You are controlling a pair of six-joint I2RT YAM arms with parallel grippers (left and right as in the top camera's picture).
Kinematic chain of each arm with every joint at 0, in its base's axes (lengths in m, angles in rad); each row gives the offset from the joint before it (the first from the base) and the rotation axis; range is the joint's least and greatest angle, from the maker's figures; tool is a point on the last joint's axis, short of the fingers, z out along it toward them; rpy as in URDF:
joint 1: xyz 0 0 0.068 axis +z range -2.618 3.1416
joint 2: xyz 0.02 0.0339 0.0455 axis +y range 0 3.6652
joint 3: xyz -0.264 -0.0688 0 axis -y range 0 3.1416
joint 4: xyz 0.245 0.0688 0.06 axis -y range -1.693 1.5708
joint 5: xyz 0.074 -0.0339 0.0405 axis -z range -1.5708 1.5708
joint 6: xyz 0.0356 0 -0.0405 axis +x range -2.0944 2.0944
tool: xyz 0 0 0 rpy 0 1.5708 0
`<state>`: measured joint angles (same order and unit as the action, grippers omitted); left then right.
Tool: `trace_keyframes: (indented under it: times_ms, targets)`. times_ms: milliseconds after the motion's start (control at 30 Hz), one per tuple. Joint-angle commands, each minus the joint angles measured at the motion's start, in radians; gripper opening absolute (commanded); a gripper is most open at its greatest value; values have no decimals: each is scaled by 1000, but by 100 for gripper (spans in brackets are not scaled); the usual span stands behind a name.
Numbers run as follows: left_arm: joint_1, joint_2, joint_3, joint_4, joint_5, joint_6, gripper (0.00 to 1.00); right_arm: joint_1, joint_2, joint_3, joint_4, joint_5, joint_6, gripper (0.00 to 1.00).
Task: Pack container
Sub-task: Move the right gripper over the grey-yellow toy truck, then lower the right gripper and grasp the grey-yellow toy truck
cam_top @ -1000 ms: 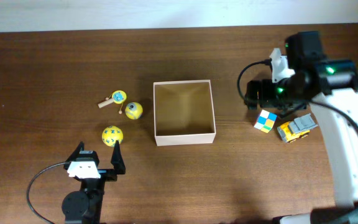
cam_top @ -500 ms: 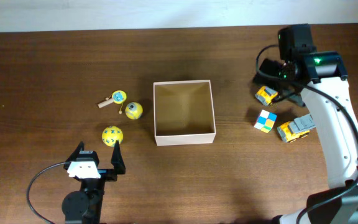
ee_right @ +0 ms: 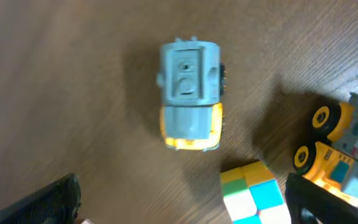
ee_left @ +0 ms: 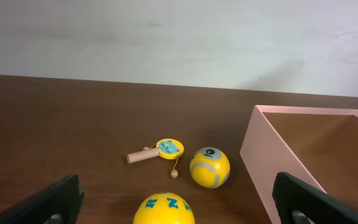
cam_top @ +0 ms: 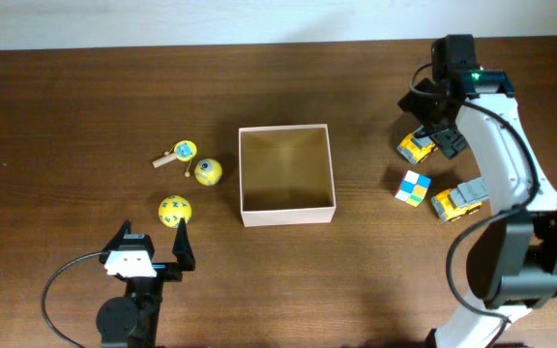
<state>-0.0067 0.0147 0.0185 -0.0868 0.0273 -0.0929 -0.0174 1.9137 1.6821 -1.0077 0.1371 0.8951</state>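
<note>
Container stands empty at overhead frame centre; right gripper, jaws apart and holding nothing, hangs over the small truck at upper right, so a first pick appears imminent, needing descent and closure; left gripper, jaws apart, lower left.

R pincer swung back — small yellow truck now uncovered.

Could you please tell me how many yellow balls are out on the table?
2. The grey-marked yellow ball lies just left of the container, beside a small paddle toy. The patterned yellow ball sits apart, further left and nearer the front. None appears hidden; the container looks empty.
</note>
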Motion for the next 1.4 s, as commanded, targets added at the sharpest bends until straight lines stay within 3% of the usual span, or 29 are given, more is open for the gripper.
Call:
trace_keyframes:
  times_ms: [0,667,1167,1367]
  targets:
    - [5,-8,-5,-1,11,19,99,-25,42,16,3,-21,18,99]
    - [5,-8,-5,-1,11,19,99,-96,187,16,126,-66,-133,99]
    - [5,-8,-5,-1,11,19,99,-95,274,16,175,-81,-132,97]
    - [5,-8,-5,-1,11,19,99,-94,295,16,187,-81,-132,90]
